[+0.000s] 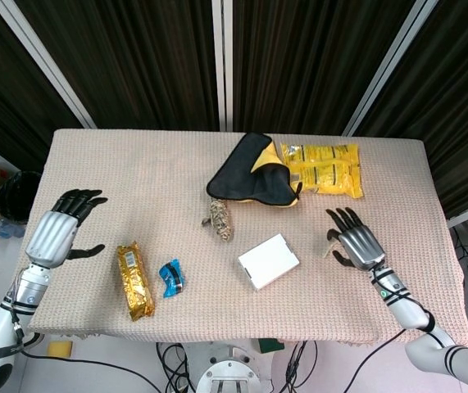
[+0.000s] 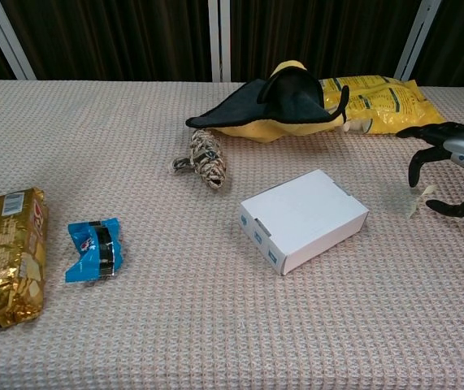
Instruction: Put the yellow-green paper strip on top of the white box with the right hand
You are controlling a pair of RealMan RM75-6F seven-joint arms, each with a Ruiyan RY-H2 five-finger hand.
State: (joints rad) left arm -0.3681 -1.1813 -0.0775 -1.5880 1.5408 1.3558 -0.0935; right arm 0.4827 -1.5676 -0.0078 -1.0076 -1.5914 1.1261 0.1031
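The yellow-green paper strip (image 2: pixel 417 201) lies flat on the tablecloth right of the white box (image 2: pixel 303 219), mostly visible between my right thumb and index finger in the head view. My right hand (image 1: pixel 355 243) is low just right of the strip with fingers spread and curved down, holding nothing; in the chest view the right hand (image 2: pixel 453 166) is right of the strip with fingertips close to it. The white box (image 1: pixel 268 260) sits near the table's middle. My left hand (image 1: pixel 60 226) stays open at the table's left edge, away from everything.
A black and yellow cloth (image 1: pixel 254 173) and a yellow snack bag (image 1: pixel 322 168) lie behind the box. A twine bundle (image 1: pixel 219 219), blue wrapper (image 1: pixel 171 276) and gold packet (image 1: pixel 134 280) lie to the left. The table's right edge (image 1: pixel 451 270) is close to my right hand.
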